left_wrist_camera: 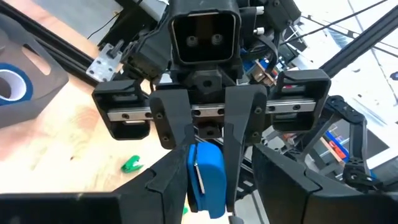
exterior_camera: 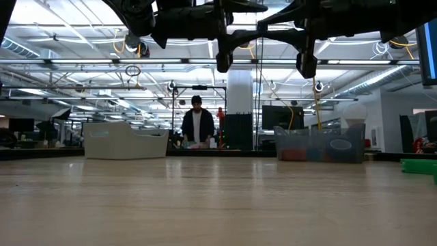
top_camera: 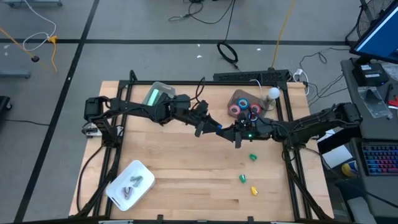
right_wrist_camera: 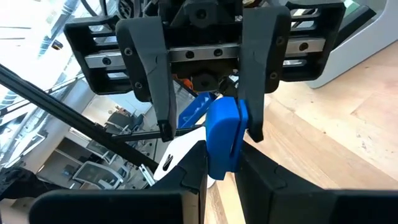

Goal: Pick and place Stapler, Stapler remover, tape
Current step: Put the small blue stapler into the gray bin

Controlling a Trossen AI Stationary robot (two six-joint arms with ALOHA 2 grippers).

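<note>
A small blue stapler (right_wrist_camera: 224,137) hangs in the air over the middle of the table, between my two grippers, which meet head-on. My right gripper (top_camera: 231,132) comes from the table's right and is shut on it. My left gripper (right_wrist_camera: 210,130) comes from the left and is open, with one finger on each side of the stapler. The tape rolls (top_camera: 245,107), red and blue rings, lie in a bin (top_camera: 235,98) at the far right. A staple remover I cannot make out. My right gripper pinches the stapler's body (right_wrist_camera: 221,165) between its two fingers, coming level from the table's right side. The stapler stands on edge, lifted clear of the table. My left gripper: its finger (right_wrist_camera: 256,106) stands close against the stapler's side; whether it touches I cannot tell.
A white tray (top_camera: 144,172) with grey items sits near the front left. A pale bin (top_camera: 160,94) stands at the far left. Small green (top_camera: 252,157) and yellow (top_camera: 254,190) pieces lie front right. A person (exterior_camera: 196,123) stands in the room beyond.
</note>
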